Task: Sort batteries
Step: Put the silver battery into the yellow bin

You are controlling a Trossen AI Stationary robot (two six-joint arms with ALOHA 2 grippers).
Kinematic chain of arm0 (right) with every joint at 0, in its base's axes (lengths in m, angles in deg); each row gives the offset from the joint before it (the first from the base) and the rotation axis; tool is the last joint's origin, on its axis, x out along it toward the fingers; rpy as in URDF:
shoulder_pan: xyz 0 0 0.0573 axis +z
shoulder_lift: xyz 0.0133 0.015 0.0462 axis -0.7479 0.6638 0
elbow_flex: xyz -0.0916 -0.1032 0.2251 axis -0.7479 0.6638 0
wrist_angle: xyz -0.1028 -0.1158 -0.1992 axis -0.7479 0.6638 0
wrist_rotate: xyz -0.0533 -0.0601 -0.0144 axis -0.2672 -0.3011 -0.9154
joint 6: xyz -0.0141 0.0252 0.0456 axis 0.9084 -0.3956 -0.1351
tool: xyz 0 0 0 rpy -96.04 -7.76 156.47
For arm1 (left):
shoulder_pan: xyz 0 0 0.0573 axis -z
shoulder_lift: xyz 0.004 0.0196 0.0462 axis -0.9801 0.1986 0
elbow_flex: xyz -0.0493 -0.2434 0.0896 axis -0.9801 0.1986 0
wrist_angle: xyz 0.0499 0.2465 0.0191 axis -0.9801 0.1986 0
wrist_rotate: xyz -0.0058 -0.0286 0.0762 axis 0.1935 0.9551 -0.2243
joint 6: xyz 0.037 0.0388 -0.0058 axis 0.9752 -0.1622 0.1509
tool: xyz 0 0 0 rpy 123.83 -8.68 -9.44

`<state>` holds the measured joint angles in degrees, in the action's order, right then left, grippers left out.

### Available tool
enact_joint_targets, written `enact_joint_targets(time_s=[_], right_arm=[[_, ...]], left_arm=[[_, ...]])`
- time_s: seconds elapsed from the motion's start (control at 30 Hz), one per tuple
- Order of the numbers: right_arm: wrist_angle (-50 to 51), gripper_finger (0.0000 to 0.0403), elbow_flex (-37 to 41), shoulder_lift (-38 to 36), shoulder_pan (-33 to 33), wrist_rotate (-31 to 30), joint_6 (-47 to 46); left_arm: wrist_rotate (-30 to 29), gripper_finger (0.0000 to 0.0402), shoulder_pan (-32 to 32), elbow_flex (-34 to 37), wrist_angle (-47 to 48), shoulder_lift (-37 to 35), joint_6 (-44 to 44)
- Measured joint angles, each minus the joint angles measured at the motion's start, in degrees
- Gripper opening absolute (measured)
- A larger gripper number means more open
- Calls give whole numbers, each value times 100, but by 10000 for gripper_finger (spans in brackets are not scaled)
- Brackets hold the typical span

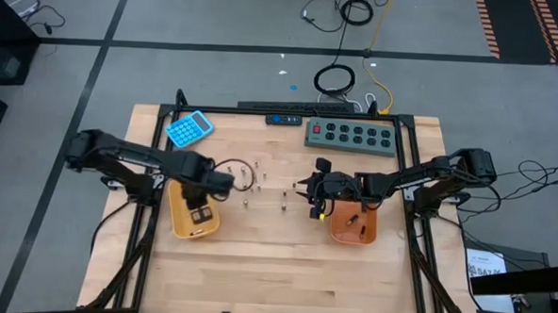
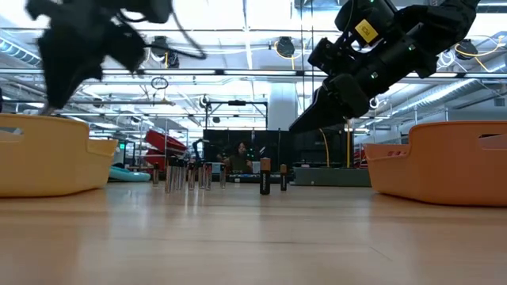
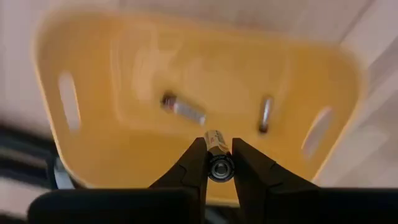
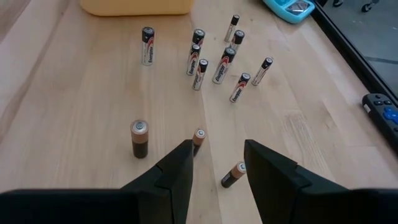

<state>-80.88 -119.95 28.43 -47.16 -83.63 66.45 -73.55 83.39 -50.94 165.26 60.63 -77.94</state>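
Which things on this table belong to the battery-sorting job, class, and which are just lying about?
Belonging to the job:
- standing batteries mid-table
- battery gripped by the left gripper over the yellow tray
- two batteries lying in that tray
- orange tray
- right gripper, open near the copper-topped cells

Lying about:
- blue calculator
- grey power strip
- remote

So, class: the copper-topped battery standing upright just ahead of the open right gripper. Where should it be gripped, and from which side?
Grip the battery across its round body near the top, coming down from above with the right gripper. It stands upright with clear wood on both sides, so the fingers can straddle it.
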Motion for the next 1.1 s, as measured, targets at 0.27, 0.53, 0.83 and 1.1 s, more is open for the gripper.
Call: enact_joint_targets(time_s=[0.27, 0.53, 0.83, 1.1], right_arm=[[-40, 134, -2, 0, -2, 2, 11], [-77, 134, -2, 0, -2, 2, 42], [-62, 134, -2, 0, -2, 4, 57], [3, 134, -2, 0, -2, 4, 113]], left_arm=[[-890, 229, 174, 54, -136, 22, -145], [-2290, 239, -312, -299, -876, 15, 942], [-1779, 200, -1343, -147, -2217, 376, 3198], [-1284, 180, -1992, -42, -2959, 625, 4083]])
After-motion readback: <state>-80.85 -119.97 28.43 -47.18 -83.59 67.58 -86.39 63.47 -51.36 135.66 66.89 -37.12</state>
